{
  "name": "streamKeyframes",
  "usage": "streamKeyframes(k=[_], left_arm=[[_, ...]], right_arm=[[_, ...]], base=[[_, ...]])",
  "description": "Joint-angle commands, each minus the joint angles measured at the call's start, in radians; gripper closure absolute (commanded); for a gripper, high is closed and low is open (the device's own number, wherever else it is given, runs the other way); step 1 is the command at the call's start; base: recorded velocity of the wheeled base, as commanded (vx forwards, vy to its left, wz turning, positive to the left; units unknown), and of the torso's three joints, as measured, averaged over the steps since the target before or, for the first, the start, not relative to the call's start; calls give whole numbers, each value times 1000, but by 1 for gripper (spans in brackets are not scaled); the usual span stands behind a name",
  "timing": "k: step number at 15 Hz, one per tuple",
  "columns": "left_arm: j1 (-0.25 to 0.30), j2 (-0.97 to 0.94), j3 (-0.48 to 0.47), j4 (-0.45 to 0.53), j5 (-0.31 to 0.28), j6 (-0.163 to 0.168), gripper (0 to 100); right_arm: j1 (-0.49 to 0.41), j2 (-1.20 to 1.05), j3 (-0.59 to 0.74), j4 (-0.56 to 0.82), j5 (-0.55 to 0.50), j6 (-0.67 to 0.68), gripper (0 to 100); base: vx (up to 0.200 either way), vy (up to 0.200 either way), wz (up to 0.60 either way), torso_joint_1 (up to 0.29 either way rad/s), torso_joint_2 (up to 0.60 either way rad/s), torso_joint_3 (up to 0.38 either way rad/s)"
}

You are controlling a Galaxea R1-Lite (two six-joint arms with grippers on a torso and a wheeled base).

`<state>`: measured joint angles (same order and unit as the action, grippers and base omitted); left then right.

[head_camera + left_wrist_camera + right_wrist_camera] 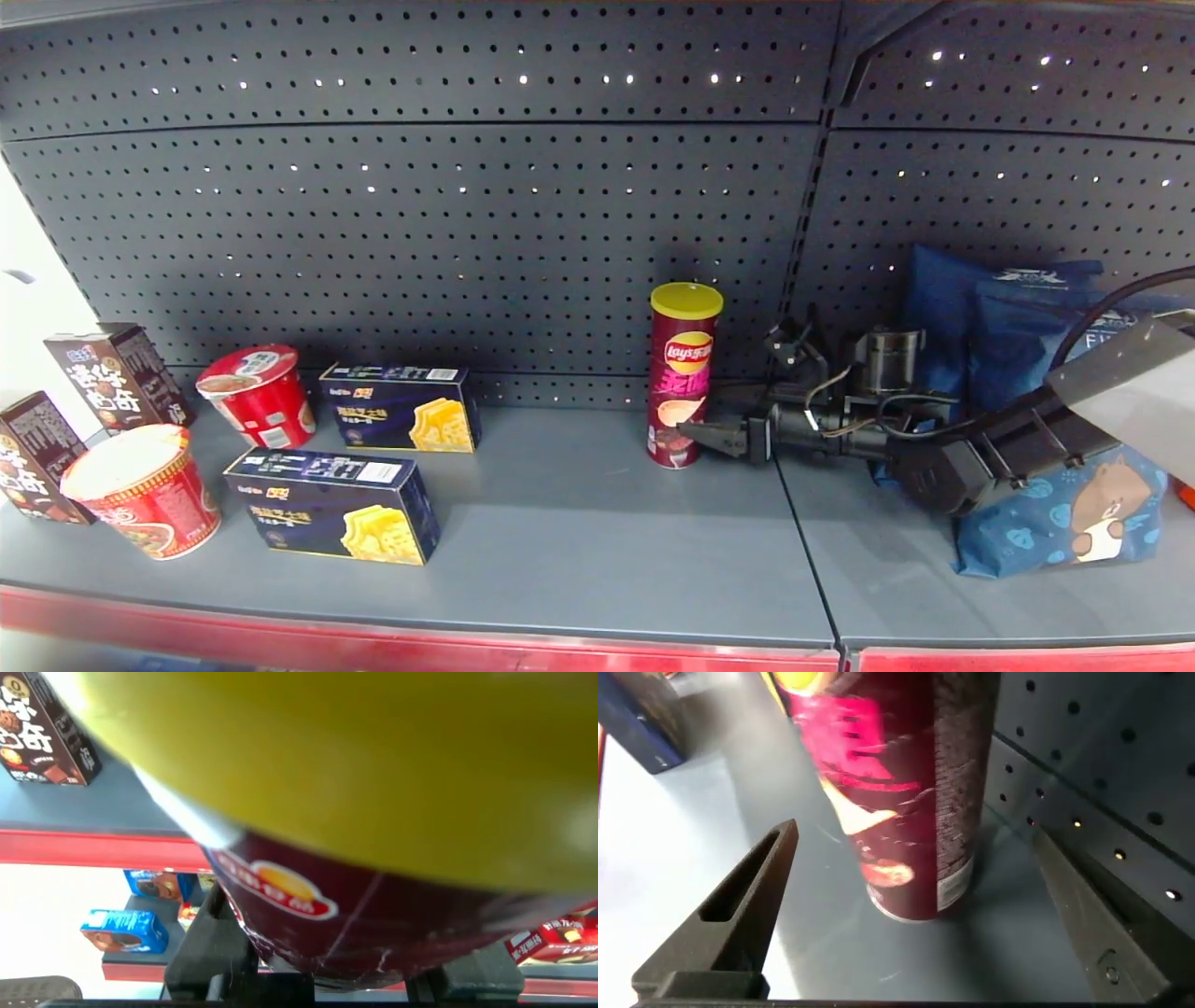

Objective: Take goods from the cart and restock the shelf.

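Item: chips can [684,373], maroon tube with yellow lid. Stands upright on the grey shelf [579,541], near the middle, close to the perforated back panel [467,233].

Right gripper [700,431]: level with the lower part of the chips can, coming in from the robot's right. Fingers [738,896] spread wide; in the right wrist view the can stands in the gap ahead of them, with space on both sides and no contact to be seen.

Left gripper [332,966]: closed around a second chips can [374,905], same maroon body and yellow lid, with dark fingers against both flanks. It is held out in front of the shelving.

Shelf, robot's left of the can:
- navy box [401,408] with yellow picture, lying toward the back
- second navy box [333,504], same kind, nearer the red front edge [373,639]
- red noodle cup [259,394], upright, beside the rear box
- second noodle cup [142,490], upright, beside the front box
- two dark brown boxes [117,373] [33,457], upright at the far end

Shelf, robot's right of the can:
- dark blue bags [990,317], upright against the back panel, behind the right arm
- blue bag with bear picture [1055,523], partly covered by the arm

Open grey shelf lies between the navy boxes and the can.

Lower shelf, left wrist view: blue boxes [121,931].
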<state>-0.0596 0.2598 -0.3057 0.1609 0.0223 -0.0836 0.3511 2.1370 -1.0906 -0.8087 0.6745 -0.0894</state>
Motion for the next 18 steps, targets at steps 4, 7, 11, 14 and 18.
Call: streamKeyframes(k=[4, 7, 11, 14, 18], left_arm=[[0, -5, 17, 0, -1, -1, 100], [0, -8, 27, 0, -1, -1, 100], [0, -16, 42, 0, -15, -1, 100], [0, -17, 43, 0, -15, -1, 100], [1, -50, 65, 2, -13, -1, 100]], right_arm=[[42, 77, -75, 2, 2, 19, 0], [59, 107, -104, -1, 0, 31, 0], [62, 124, -117, -29, 0, 39, 100], [68, 116, -115, -32, -4, 53, 100], [103, 11, -78, -20, -26, 60, 100]], base=[[0, 0, 0, 0, 0, 0], [0, 0, 0, 0, 0, 0], [0, 0, 0, 0, 0, 0], [0, 0, 0, 0, 0, 0], [0, 0, 0, 0, 0, 0]])
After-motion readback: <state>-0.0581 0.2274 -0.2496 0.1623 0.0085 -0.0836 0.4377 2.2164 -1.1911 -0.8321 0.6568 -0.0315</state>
